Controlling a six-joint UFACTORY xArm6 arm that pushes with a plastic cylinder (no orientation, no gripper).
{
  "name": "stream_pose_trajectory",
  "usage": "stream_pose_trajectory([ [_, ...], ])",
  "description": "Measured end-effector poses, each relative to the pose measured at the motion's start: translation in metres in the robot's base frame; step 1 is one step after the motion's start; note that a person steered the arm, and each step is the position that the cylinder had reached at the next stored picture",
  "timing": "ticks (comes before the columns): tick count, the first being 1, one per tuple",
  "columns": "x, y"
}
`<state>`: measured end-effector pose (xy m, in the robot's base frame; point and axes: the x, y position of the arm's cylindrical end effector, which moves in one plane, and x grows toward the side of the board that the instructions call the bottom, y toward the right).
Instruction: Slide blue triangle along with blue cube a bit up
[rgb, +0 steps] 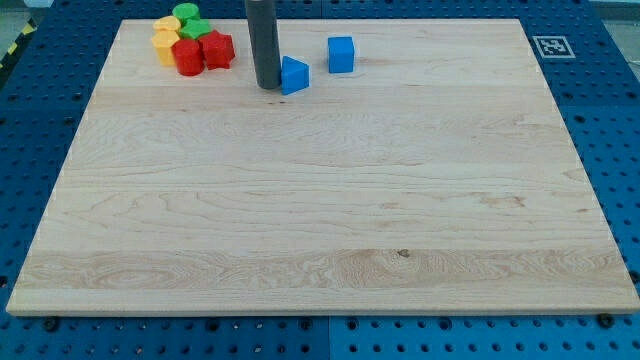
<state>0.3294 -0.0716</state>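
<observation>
The blue triangle (294, 75) lies near the view's top, a little left of centre. The blue cube (341, 54) sits just to its upper right, with a small gap between them. My tip (267, 86) is at the end of the dark rod that comes down from the view's top. It stands right against the triangle's left side, touching or nearly touching it.
A tight cluster sits at the view's top left: a red cylinder (187, 58), a red block (217, 49), yellow blocks (165, 38) and green blocks (188, 17). The wooden board (330, 200) lies on a blue pegboard; a fiducial tag (549, 45) marks its top right corner.
</observation>
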Motion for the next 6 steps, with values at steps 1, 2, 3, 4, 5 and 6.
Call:
stream_pose_trajectory([
  [1,0.003,0.000],
  [2,0.003,0.004],
  [3,-0.001,0.025],
  [4,-0.011,0.048],
  [5,-0.025,0.067],
  [6,-0.036,0.087],
])
